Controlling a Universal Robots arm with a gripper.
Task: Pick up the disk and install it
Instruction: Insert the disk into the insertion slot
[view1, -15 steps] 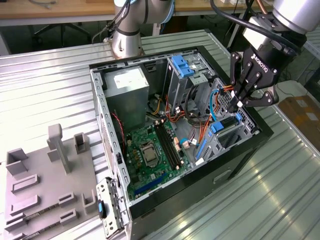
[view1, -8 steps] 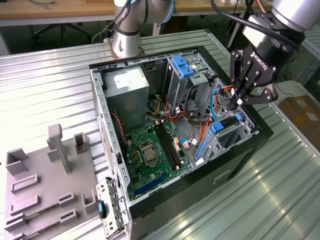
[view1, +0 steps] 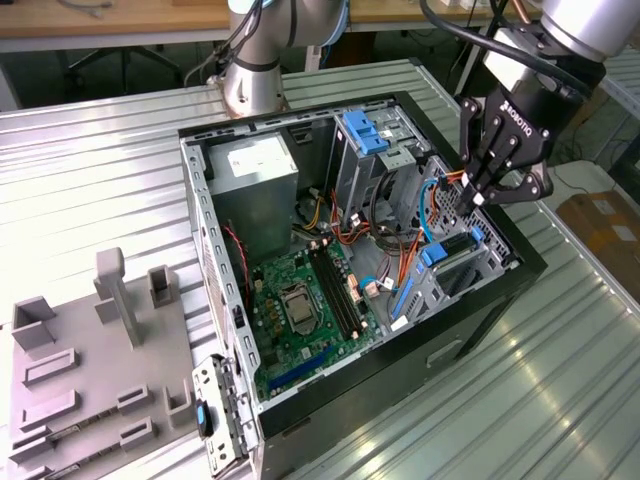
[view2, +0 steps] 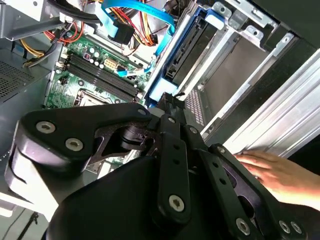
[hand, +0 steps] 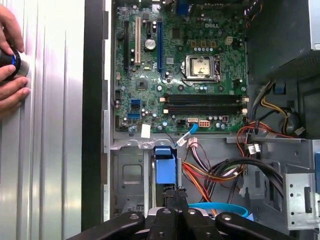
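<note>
Exterior view has the gripper (view1: 478, 200) low over the front corner of the open case (view1: 525, 268), at the exterior view's right, with its fingers pressed together into one narrow tip and no gap between them. The disk (view1: 435, 256) sits just under that tip, inside the case, standing on edge. In the second wrist view the disk (view2: 182, 52) is edge-on in the cage (view2: 235, 65). It shows as a dark slab between blue rails, its long axis running away from the fingertips and down into the case, roughly in line with the fingers. In the first wrist view the disk (hand: 165, 167) turns its blue end to the gripper (hand: 175, 195). The tip touches or nearly touches that end; whether it pinches any part of it I cannot tell. On one flat side of the disk lies bare cage metal; on the other is the case's open middle. There a blue cable (hand: 220, 206) and orange wires (hand: 200, 175) crowd in just beside the tip, between cage and motherboard (hand: 175, 65). Outside the case the ribbed table (view1: 90, 180) runs wide, and a hand (hand: 11, 67) near the case's rim is closed round a small dark thing. White lettering marks the gripper's body, and a white sticker (view1: 250, 158) lies on the grey box (view1: 262, 205).
</note>
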